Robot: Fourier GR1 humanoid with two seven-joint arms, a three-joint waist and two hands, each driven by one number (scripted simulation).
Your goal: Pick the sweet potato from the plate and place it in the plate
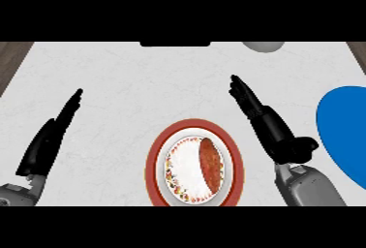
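The sweet potato point(209, 162) is lying on the red-rimmed plate point(154, 164) at six o'clock on the worktop point(129, 77), along the right half of the plate's patterned centre. The right robot hand point(268, 126) is hanging just beside that plate, at its two o'clock, with straight fingers and holding nothing. The left robot hand point(50, 140) is resting at eight o'clock, flat and empty too. The blue plate point(343, 131) is sitting at three o'clock, partly cut off by the view's edge.

To my eye, the trouble is waiting at the rim. Fingers coming in low could be catching it and shoving the plate, and the long, rounded potato could be rolling away from a grasp that lands off its middle. A release too near the blue plate's rim could be leaving it half on the worktop.

I am counting one sweet potato, two plates, two robot hands, and one pale round thing point(263, 46) at one o'clock.
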